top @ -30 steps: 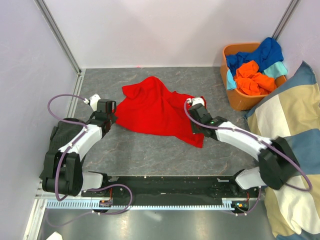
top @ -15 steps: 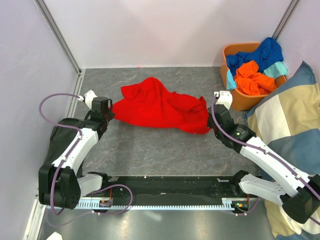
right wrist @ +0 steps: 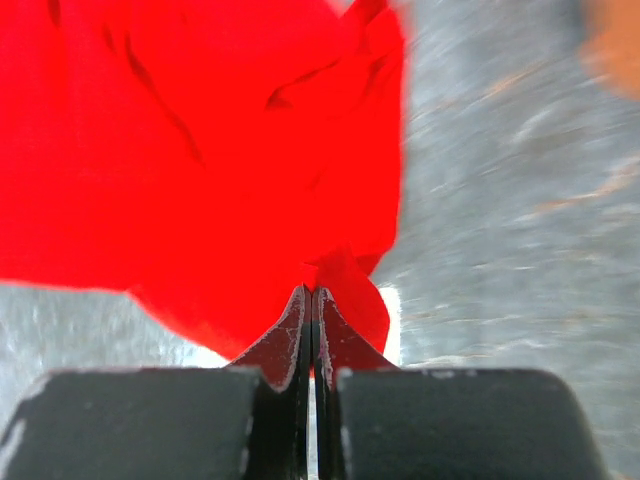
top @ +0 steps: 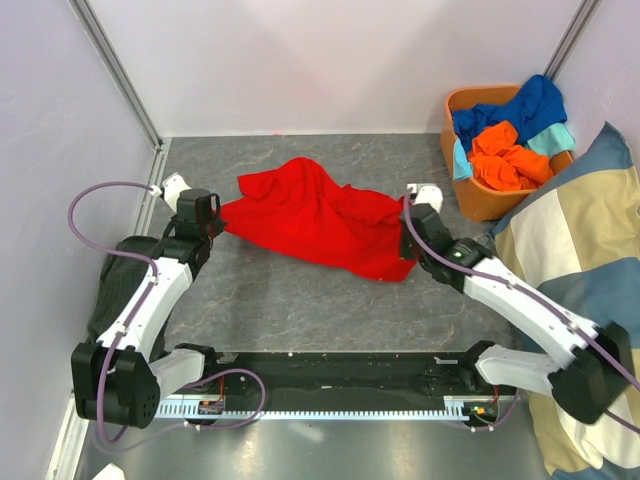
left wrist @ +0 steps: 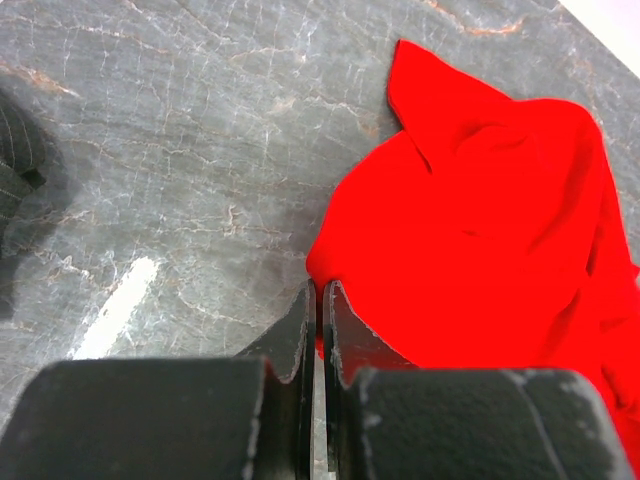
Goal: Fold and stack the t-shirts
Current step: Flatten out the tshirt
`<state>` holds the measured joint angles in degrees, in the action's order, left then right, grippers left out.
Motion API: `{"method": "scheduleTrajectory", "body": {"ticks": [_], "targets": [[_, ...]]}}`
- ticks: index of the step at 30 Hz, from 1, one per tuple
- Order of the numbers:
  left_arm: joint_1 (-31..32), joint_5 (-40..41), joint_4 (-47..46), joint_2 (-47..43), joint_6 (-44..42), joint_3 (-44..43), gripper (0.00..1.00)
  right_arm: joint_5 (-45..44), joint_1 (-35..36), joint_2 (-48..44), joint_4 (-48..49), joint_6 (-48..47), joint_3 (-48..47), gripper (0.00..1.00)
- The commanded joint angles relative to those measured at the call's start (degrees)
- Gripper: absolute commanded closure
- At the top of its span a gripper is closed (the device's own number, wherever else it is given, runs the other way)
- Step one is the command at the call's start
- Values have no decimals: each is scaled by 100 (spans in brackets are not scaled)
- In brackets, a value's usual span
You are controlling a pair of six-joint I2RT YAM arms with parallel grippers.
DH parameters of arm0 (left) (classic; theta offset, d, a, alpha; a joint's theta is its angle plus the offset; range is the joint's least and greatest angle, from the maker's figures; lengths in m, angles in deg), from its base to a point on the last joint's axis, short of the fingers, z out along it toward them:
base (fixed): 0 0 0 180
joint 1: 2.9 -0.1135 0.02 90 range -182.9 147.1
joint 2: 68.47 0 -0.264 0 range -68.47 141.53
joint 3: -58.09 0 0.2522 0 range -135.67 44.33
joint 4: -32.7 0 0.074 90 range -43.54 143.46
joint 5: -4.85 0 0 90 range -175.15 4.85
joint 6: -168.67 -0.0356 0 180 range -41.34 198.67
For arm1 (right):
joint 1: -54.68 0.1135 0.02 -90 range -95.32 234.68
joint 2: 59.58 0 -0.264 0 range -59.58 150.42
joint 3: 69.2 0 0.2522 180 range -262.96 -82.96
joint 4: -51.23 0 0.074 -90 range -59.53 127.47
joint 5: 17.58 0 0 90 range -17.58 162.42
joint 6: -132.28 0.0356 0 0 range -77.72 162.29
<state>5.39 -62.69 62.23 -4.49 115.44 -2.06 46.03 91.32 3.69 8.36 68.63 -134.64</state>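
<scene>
Top view: the red t-shirt lies rumpled on the table, held between the left gripper and the right gripper.

Left wrist: the jaws pinch the shirt's hem.

Right wrist: the jaws clamp a corner.

The step appears to be spreading; next, draw it flat.

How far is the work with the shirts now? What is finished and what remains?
Nothing looks finished: no folded shirt or stack is in view. In hand: the left gripper and right gripper each pinch an edge of the red shirt, which lies crumpled on the table. Remaining: folding it, then the other shirts heaped in the basket.
</scene>
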Motion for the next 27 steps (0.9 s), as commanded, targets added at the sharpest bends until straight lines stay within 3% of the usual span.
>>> {"method": "scheduleTrajectory", "body": {"ticks": [1,3,7,9,20,27], "targets": [[-56,154,-4,-62,-179,-72,98,1380,44,826,554,-77,132,100],[-65,127,-4,-53,-179,-54,98,1671,71,1117,799,-182,71,100],[-65,162,5,-88,-223,-28,98,1061,80,856,880,-200,27,39],[-56,189,5,-97,-232,-28,98,663,89,767,749,-253,-8,32],[-65,145,5,-53,-232,-19,98,135,71,872,-58,-34,-9,31],[-56,127,-109,123,-215,-36,98,669,89,91,-298,818,851,32]]}}
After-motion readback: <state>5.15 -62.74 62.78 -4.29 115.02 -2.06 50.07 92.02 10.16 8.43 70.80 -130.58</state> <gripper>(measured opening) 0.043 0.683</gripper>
